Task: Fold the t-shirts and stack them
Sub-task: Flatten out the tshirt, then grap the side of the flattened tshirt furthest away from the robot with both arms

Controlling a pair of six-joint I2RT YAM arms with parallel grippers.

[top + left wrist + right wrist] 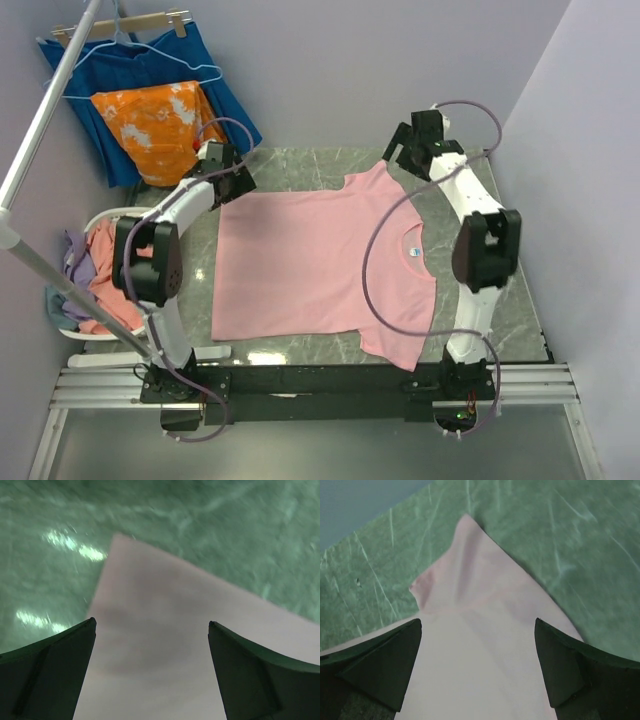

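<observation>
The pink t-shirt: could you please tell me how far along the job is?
Done: the pink t-shirt lies spread flat. In hand: left tool and right tool, both open, hover over its far edge. Left: all folds, the heaped shirts at the left, any stack.

Light pink cotton t-shirt (310, 265): one
Salmon-pink shirt (100, 285): one that I can make out
Lilac shirt (75, 250): one
Orange cloth with white blotches (155, 125): one
Dark blue pleated cloth (220, 80): one
White-and-black robot arms: two, left arm (190, 205), right arm (470, 195)
</observation>
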